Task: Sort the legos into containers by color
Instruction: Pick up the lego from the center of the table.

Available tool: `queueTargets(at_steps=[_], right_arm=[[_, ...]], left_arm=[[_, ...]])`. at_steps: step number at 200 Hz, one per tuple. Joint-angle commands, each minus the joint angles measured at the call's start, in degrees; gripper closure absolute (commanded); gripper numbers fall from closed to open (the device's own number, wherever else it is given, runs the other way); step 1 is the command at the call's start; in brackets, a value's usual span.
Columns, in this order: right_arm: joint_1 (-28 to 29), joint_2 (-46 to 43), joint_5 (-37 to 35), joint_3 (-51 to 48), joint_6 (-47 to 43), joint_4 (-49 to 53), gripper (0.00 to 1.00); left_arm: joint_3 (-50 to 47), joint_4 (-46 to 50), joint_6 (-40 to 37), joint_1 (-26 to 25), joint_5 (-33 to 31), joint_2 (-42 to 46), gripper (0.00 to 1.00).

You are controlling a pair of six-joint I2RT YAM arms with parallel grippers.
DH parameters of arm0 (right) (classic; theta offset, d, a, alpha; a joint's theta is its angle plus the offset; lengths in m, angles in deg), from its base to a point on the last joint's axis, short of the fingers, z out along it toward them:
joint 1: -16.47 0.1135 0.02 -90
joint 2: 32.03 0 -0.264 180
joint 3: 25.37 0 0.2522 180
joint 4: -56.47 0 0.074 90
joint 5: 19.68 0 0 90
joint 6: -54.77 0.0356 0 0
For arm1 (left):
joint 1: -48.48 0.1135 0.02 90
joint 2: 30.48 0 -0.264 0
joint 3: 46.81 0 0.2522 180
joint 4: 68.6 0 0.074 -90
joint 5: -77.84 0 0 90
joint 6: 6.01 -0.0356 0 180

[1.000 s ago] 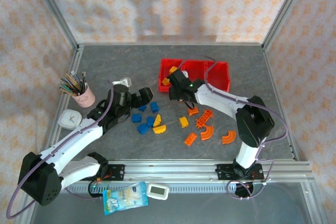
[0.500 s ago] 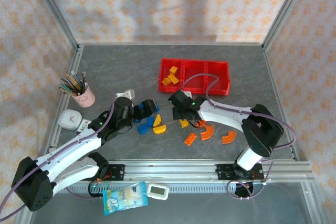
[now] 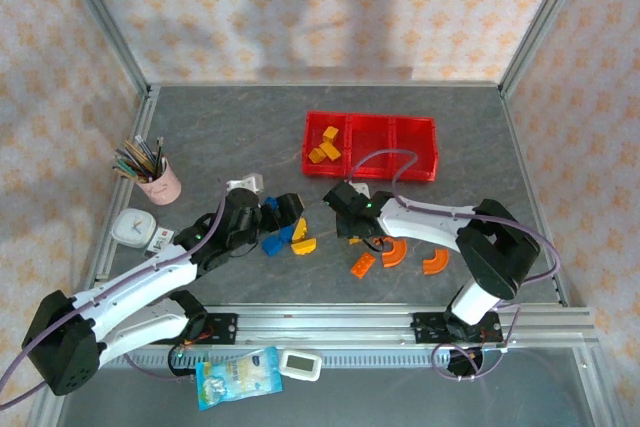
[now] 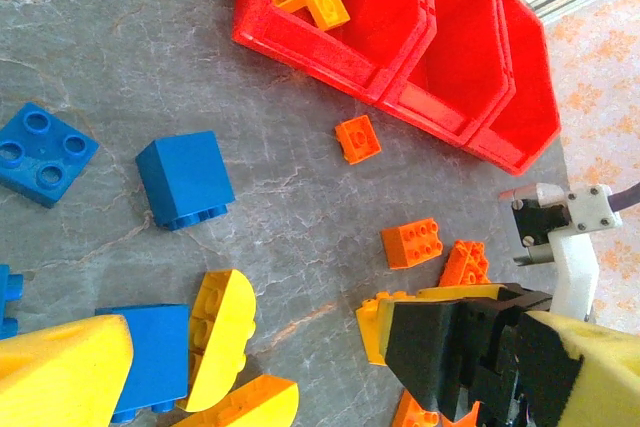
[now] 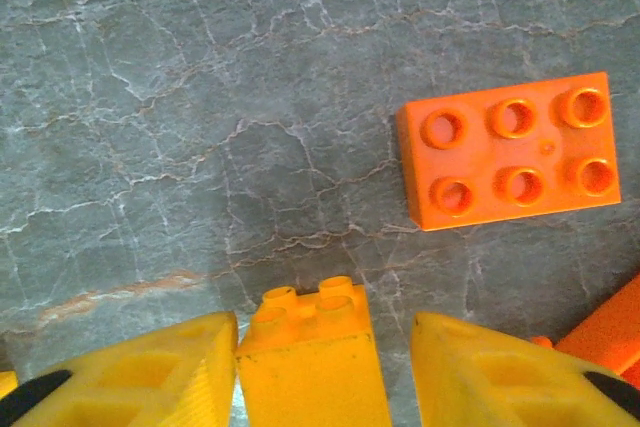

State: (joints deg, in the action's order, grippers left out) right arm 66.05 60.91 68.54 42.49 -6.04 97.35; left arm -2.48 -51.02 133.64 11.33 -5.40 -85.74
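Note:
The red containers (image 3: 420,137) stand at the back of the table, with yellow legos (image 3: 325,144) in the left bin (image 4: 400,57). My right gripper (image 3: 352,222) (image 5: 325,347) is low over the table, straddling a yellow block (image 5: 310,367) (image 4: 375,317). The left finger touches the block and a gap shows at the right finger. My left gripper (image 3: 285,209) (image 4: 320,347) is open wide above blue legos (image 3: 272,244) (image 4: 185,177) and a yellow half-round (image 4: 218,332). An orange brick (image 5: 510,152) (image 4: 412,243) lies just beyond the yellow block.
Orange arcs and bricks (image 3: 394,252) lie near the right arm, with a small orange piece (image 4: 357,138) before the bins. A pink pencil cup (image 3: 160,182) and white clock (image 3: 131,227) stand at the left. A snack bag (image 3: 237,377) lies past the front rail.
My right gripper came from over the bins down to the yellow block, and its jaws have narrowed. My left gripper shifted right over the blue legos.

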Motion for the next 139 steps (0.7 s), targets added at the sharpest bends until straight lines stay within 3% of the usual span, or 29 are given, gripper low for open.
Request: queueTargets(at_steps=[1,81,139], right_arm=[[0.4,1.7,0.0,1.3,-0.7,-0.6,0.55],[0.6,2.2,-0.2,2.3,-1.6,-0.4,0.66],[0.1,0.7,-1.9,9.8,-3.5,1.7,0.66]], left_arm=[[0.1,-1.2,0.2,-0.5,-1.9,0.1,0.01],[0.0,-0.9,0.3,-0.5,-2.3,0.5,0.01],[2.0,-0.6,-1.1,-0.4,-4.1,0.6,0.01]])
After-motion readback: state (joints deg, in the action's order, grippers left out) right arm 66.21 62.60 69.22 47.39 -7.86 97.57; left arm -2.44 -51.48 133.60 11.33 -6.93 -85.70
